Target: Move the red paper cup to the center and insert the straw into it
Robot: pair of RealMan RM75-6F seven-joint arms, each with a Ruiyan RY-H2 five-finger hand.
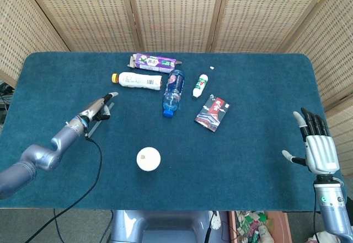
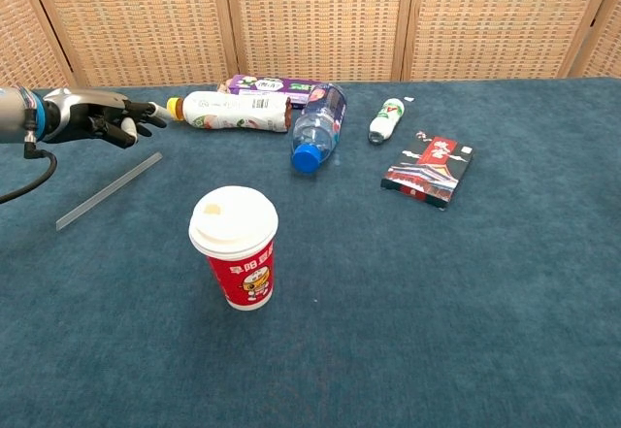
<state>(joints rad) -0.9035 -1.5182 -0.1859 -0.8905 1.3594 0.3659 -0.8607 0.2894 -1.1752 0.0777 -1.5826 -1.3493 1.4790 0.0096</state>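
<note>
The red paper cup (image 2: pixel 238 248) with a white lid stands upright near the table's front, left of the middle; from above its lid (image 1: pixel 148 158) is a white disc. The clear straw (image 2: pixel 109 190) lies flat on the blue cloth to the cup's far left. My left hand (image 2: pixel 97 117) hovers just above the straw's far end with fingers half curled, holding nothing. In the head view that left hand (image 1: pixel 98 108) covers part of the straw (image 1: pixel 108 109). My right hand (image 1: pixel 317 146) stays at the table's right edge, fingers spread and empty.
Behind the cup lie a white bottle with a yellow cap (image 2: pixel 233 111), a purple box (image 2: pixel 272 85), a blue water bottle (image 2: pixel 320 127), a small white bottle (image 2: pixel 385 119) and a red packet (image 2: pixel 429 169). A black cable (image 1: pixel 94 171) trails from my left arm.
</note>
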